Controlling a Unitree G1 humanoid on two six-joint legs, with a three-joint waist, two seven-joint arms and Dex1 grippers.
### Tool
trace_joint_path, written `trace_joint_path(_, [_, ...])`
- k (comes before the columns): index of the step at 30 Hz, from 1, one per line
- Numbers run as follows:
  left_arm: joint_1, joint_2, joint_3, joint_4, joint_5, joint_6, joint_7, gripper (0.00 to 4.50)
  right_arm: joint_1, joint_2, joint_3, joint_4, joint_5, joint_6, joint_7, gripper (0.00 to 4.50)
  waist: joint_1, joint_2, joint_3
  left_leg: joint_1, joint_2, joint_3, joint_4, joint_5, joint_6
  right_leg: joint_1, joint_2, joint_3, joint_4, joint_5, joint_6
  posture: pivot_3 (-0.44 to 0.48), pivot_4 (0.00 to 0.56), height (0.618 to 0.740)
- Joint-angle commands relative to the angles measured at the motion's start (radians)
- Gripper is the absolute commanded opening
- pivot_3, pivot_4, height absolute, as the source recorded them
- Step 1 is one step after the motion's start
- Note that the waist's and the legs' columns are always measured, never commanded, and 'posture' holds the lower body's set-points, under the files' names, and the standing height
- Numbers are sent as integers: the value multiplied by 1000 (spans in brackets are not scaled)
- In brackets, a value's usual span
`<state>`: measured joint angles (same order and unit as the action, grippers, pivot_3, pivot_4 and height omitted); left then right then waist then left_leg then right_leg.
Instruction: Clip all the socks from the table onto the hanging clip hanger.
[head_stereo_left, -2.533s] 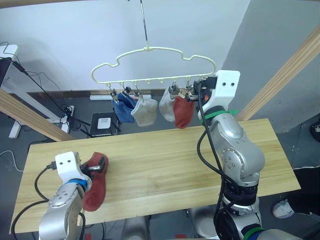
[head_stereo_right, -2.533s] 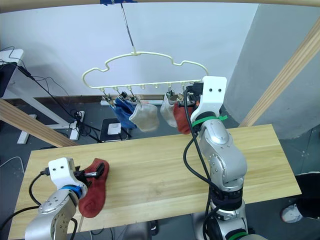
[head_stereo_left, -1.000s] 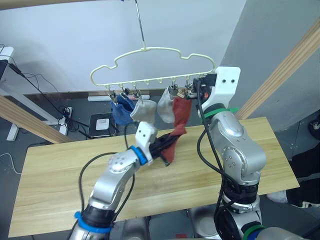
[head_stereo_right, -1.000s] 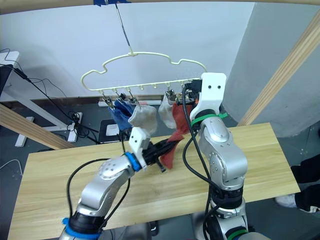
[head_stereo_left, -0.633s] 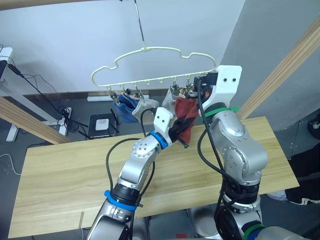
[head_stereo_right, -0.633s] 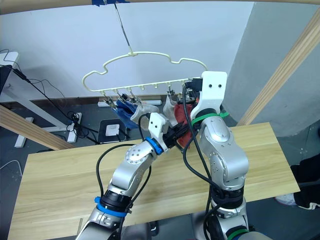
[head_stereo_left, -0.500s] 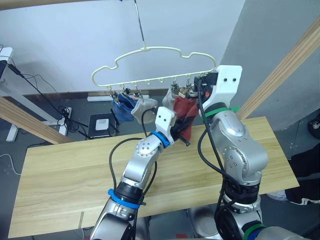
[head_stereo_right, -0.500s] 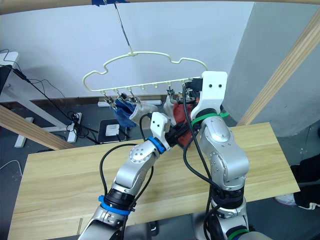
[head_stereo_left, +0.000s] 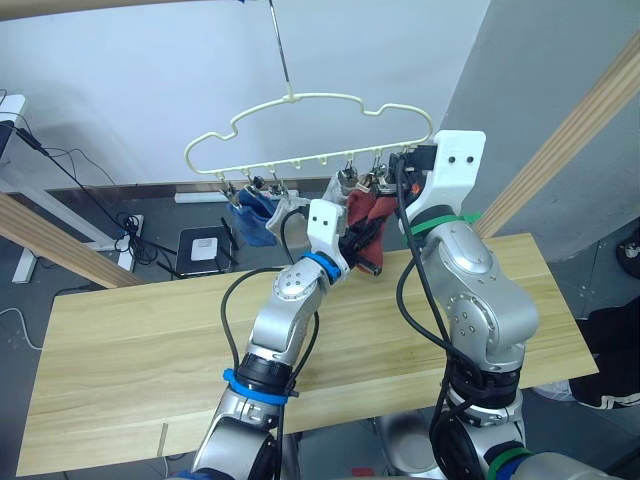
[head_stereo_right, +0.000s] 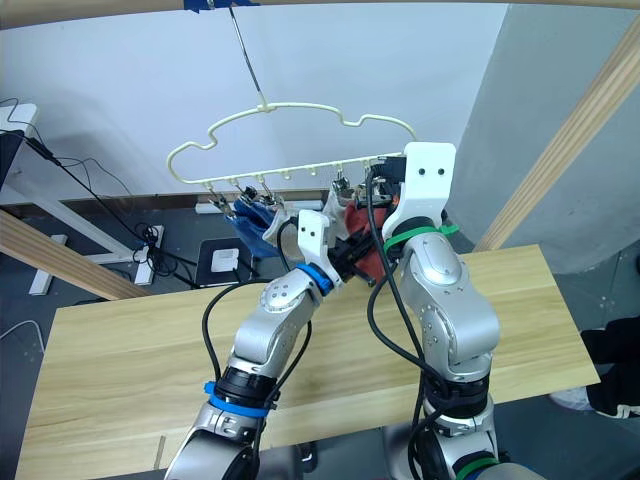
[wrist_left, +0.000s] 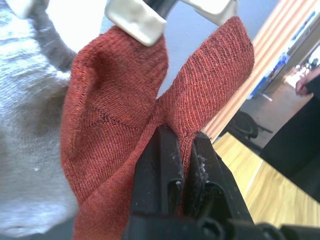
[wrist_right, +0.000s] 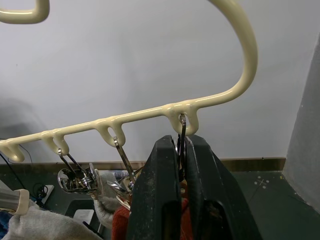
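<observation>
Rust-red sock (wrist_left: 120, 115) pinched in left gripper (wrist_left: 181, 150), now raised to hanger (head_stereo_left: 300, 125) clips at frame centre, off table (head_stereo_left: 150, 330). Right gripper (wrist_right: 181, 150) still clamped on end clip (wrist_right: 181, 131).

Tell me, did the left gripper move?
Yes. The left gripper rose from the light wooden table toward the cream clip hanger, carrying a rust-red sock.

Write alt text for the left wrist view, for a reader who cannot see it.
The left gripper, its two black fingers closed, pinches a rust-red sock held up beneath two cream hanger clips. A light grey sock hangs right beside it, and part of the wooden table lies beyond.
</observation>
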<state>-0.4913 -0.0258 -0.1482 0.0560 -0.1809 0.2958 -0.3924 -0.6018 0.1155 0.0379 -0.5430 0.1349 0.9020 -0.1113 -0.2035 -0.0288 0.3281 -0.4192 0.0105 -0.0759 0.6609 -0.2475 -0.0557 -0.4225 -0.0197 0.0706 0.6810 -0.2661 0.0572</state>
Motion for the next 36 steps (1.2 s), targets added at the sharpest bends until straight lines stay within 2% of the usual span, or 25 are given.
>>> trace_joint_path(1, [-18, -18, -6, -55, -17, 18, 8, 8, -5, -1, 12, -47, -5, -10, -2, 0, 0, 0, 0, 0, 0, 0, 0, 0, 0, 0, 0, 0, 0, 0, 0, -324, 284, 740])
trace_joint_path(16, [-53, -64, 30, -90, -89, 130, 49, 8, 0, -2, 20, -45, -8, -10, -2, 0, 0, 0, 0, 0, 0, 0, 0, 0, 0, 0, 0, 0, 0, 0, 0, -325, 285, 740])
trace_joint_path(25, [-27, -36, 21, -103, -96, 140, 31, 8, 0, -12, 27, -44, -22, -27, 3, 0, 0, 0, 0, 0, 0, 0, 0, 0, 0, 0, 0, 0, 0, 0, 0, -325, 285, 740])
trace_joint_path(36, [-51, -62, 35, -102, -113, 152, 53, 8, 4, -5, 25, -44, -21, -19, 11, 0, 0, 0, 0, 0, 0, 0, 0, 0, 0, 0, 0, 0, 0, 0, 0, -321, 286, 740])
